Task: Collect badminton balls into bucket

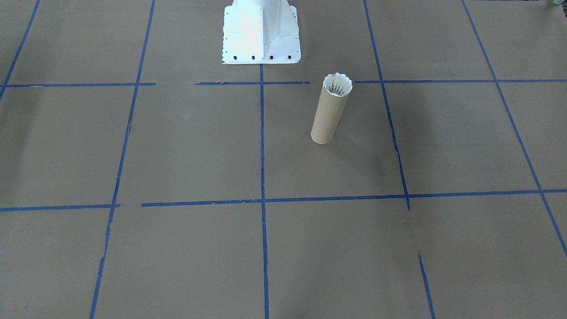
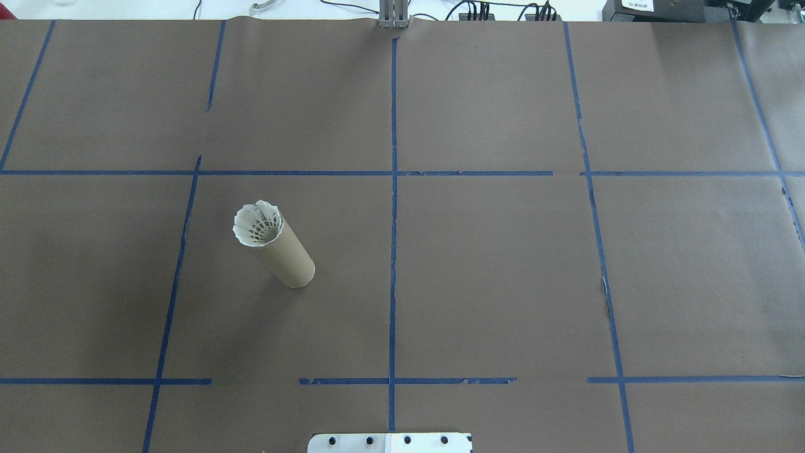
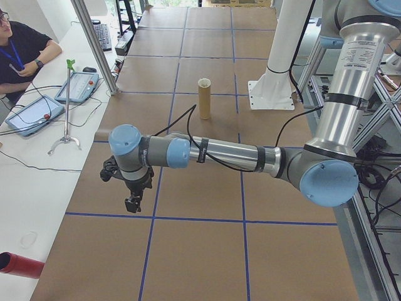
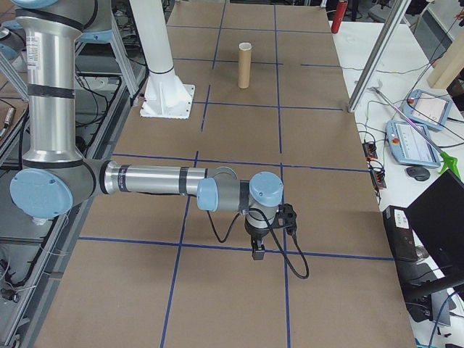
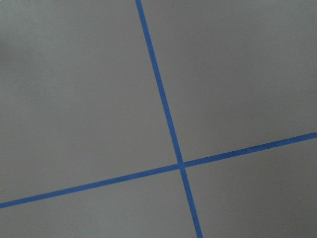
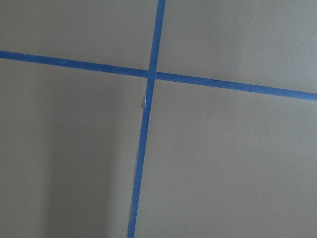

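The shuttlecock (image 2: pixel 256 224) sits in the top of the upright tube (image 2: pixel 286 255), at 11 o'clock from the white base (image 2: pixel 390 442). Both grippers (image 3: pixel 132 202) (image 4: pixel 257 251) hang well apart; finger state unclear. A person (image 3: pixel 25 44) sits by the table's edge.

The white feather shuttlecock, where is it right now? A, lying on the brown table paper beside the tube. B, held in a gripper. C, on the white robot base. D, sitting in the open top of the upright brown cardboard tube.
D: the white feather shuttlecock sits in the mouth of the upright brown cardboard tube, its feather skirt flaring above the rim, with no gripper near it.
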Controlling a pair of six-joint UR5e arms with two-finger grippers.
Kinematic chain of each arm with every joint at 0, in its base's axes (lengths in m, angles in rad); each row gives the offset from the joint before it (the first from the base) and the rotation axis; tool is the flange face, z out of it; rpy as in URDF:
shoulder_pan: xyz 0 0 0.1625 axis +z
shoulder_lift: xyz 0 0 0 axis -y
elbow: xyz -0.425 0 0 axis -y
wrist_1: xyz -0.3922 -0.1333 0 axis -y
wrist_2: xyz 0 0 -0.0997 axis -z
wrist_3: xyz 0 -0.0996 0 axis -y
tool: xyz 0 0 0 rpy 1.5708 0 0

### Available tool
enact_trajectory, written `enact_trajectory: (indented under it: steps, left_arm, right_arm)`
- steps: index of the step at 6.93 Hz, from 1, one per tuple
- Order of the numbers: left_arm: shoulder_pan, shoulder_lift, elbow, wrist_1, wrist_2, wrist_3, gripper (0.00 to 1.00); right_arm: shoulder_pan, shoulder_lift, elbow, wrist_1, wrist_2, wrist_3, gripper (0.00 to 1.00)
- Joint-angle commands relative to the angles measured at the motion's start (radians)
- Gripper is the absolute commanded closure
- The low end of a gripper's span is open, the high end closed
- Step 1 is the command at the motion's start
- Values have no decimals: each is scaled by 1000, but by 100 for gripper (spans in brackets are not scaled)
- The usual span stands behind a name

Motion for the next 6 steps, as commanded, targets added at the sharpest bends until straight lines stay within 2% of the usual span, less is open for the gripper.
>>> enact_trajectory:
  steps: [1, 2, 3, 4, 5, 6]
  left_arm:
    - [1, 35, 20, -4, -2, -36, 0]
    - [1, 47, 50, -12, -14, -31, 0]
    - [-1, 48, 47, -12, -55, -34, 0]
    - [-2, 52, 47, -1, -134, -36, 0]
    - [-1, 71, 31, -10, -161, -34, 0]
    - [-1, 73, 20, -7, -147, -36, 0]
  right_arm:
    - [0, 0, 0, 0, 0, 0, 0]
    - [0, 0, 0, 0, 0, 0, 0]
    - [0, 0, 0, 0, 0, 0, 0]
    - [0, 0, 0, 0, 0, 0, 0]
    - [0, 0, 0, 0, 0, 0, 0]
    - [0, 0, 0, 0, 0, 0, 0]
